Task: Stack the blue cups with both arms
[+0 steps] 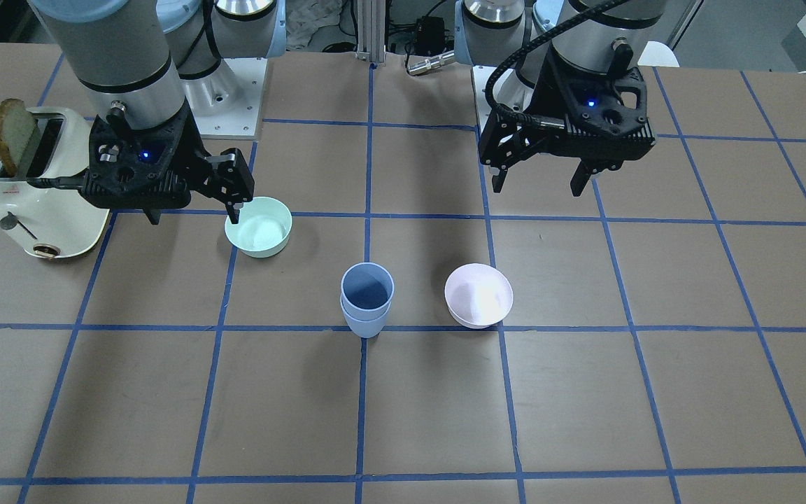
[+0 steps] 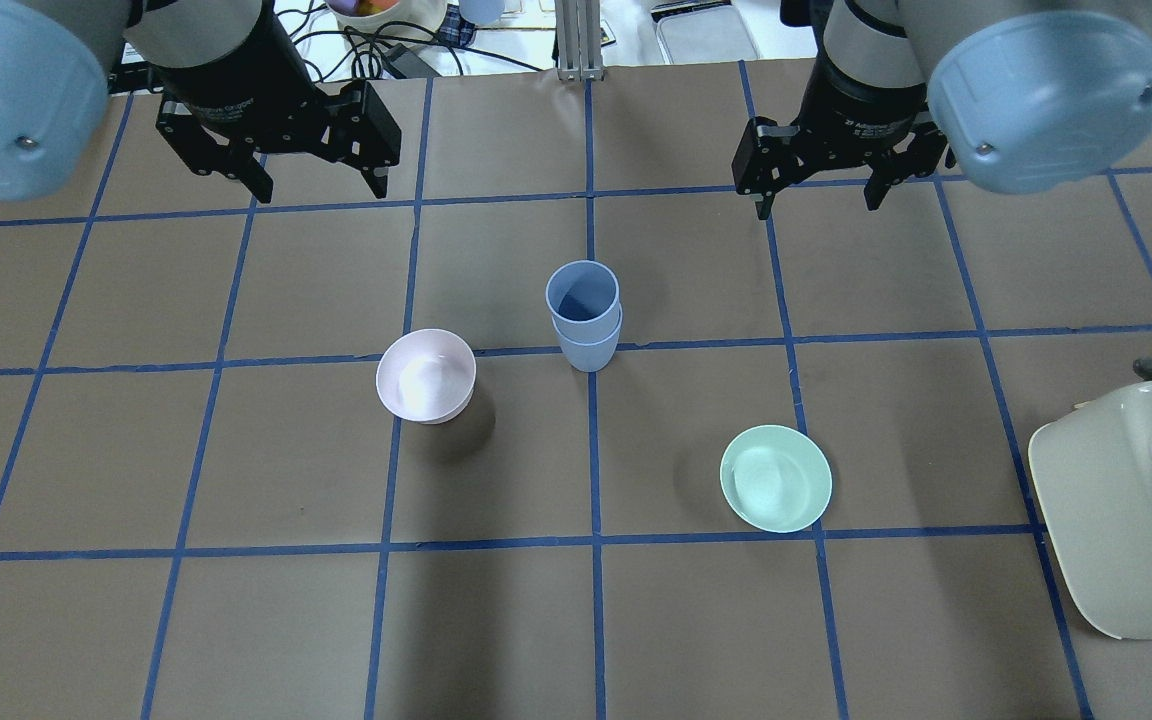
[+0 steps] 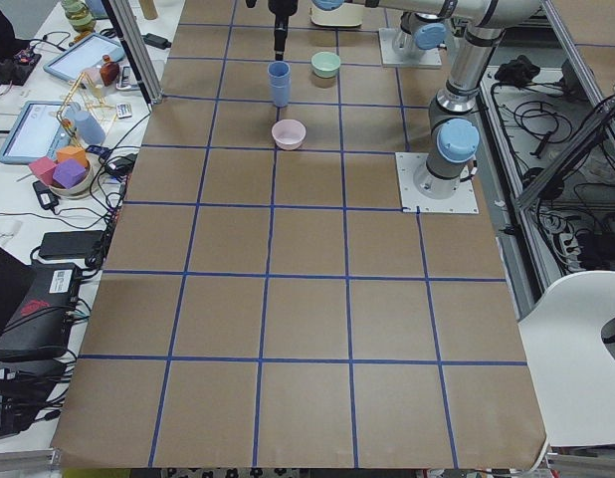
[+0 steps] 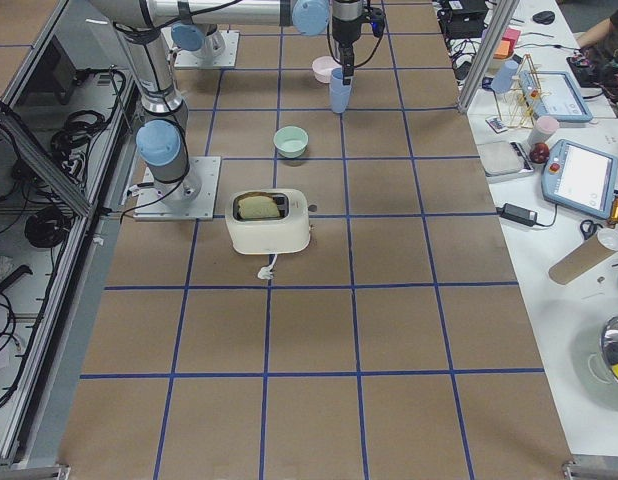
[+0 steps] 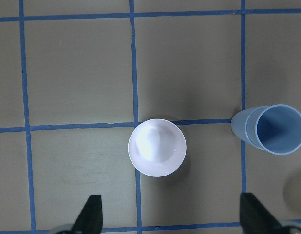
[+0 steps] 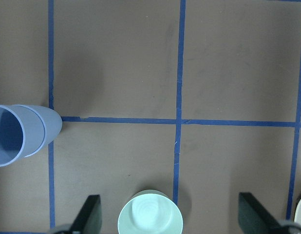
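Observation:
The two blue cups (image 1: 366, 297) stand nested, one inside the other, upright on a blue tape line at the middle of the table (image 2: 584, 315). They show at the right edge of the left wrist view (image 5: 272, 129) and at the left edge of the right wrist view (image 6: 19, 134). My left gripper (image 2: 319, 188) is open and empty, raised above the table, back and to the left of the stack (image 1: 537, 187). My right gripper (image 2: 820, 200) is open and empty, raised, back and to the right of the stack (image 1: 194, 217).
A pale pink bowl (image 2: 426, 375) sits left of the stack, under the left wrist camera (image 5: 157, 147). A mint-green bowl (image 2: 776, 478) sits to the right and nearer the robot (image 6: 150, 214). A cream toaster (image 1: 39, 189) holding a bread slice (image 1: 15, 136) stands at the robot's far right.

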`<control>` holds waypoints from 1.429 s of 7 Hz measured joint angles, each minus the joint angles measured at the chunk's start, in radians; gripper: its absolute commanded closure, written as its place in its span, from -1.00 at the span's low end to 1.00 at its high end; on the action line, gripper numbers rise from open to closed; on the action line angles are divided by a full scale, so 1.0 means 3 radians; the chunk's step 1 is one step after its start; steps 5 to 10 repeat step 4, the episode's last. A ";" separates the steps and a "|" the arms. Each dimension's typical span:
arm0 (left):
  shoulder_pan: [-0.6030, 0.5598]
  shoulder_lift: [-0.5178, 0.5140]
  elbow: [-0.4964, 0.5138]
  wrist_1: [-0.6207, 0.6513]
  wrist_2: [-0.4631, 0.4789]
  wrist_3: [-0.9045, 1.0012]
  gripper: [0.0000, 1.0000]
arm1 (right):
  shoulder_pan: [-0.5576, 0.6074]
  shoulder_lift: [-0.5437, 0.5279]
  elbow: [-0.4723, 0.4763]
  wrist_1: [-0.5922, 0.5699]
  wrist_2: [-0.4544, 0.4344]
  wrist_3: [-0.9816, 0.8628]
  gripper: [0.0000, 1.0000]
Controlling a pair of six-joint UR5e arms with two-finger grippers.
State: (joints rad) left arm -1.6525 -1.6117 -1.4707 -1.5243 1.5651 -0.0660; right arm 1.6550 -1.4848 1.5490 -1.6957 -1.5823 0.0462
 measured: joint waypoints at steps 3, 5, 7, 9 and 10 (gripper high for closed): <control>0.0035 0.0008 0.0004 -0.0002 -0.0002 0.0004 -1.00 | -0.0009 -0.0066 0.0001 0.0015 0.0038 -0.0006 -1.00; 0.0036 0.0008 0.0007 -0.0002 -0.0003 0.0004 -1.00 | -0.0009 -0.0077 0.0008 0.0009 0.0041 -0.0003 -1.00; 0.0036 0.0008 0.0007 -0.0002 -0.0003 0.0004 -1.00 | -0.0009 -0.0077 0.0008 0.0009 0.0041 -0.0003 -1.00; 0.0036 0.0008 0.0007 -0.0002 -0.0003 0.0004 -1.00 | -0.0009 -0.0077 0.0008 0.0009 0.0041 -0.0003 -1.00; 0.0036 0.0008 0.0007 -0.0002 -0.0003 0.0004 -1.00 | -0.0009 -0.0077 0.0008 0.0009 0.0041 -0.0003 -1.00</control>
